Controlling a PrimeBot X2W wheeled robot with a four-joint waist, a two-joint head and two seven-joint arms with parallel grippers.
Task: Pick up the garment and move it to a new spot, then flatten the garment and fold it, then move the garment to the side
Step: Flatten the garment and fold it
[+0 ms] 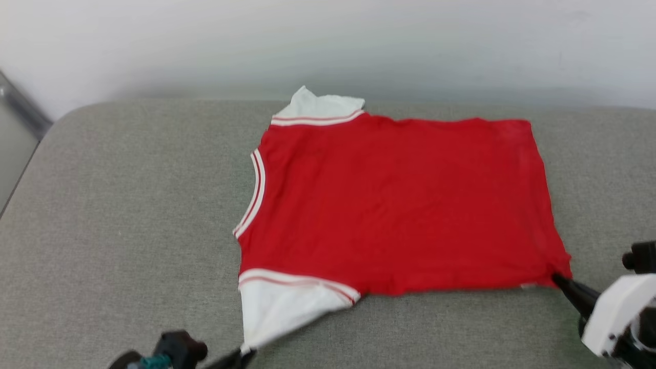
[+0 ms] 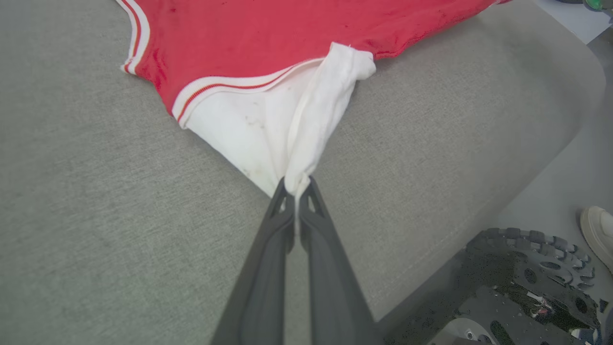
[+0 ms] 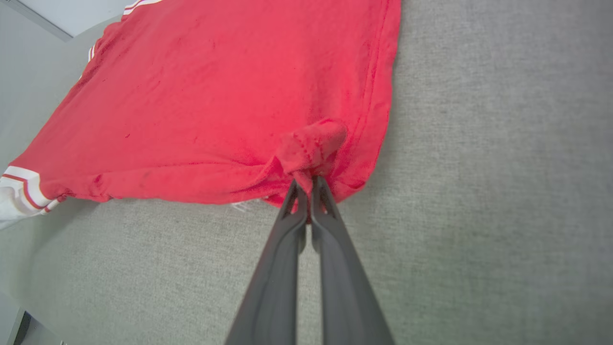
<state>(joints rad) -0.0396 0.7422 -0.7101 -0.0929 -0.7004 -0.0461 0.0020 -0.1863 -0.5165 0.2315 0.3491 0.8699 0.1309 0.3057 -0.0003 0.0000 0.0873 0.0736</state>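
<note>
Head view: one red jersey T-shirt (image 1: 400,205), two white sleeves (image 1: 277,302), flat on grey fabric bench (image 1: 128,205)
Left hand (image 2: 297,183): pinching sleeve tip
Right hand (image 3: 309,181): pinching hem corner

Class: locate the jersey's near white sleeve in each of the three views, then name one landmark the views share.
Head view: white sleeve bottom, left of centre.
Left wrist view: sleeve centre frame, its tip pinched in the left hand.
Right wrist view: sleeve at the far left edge, low.
Shared landmark: the striped trim bordering the sleeve.
</note>
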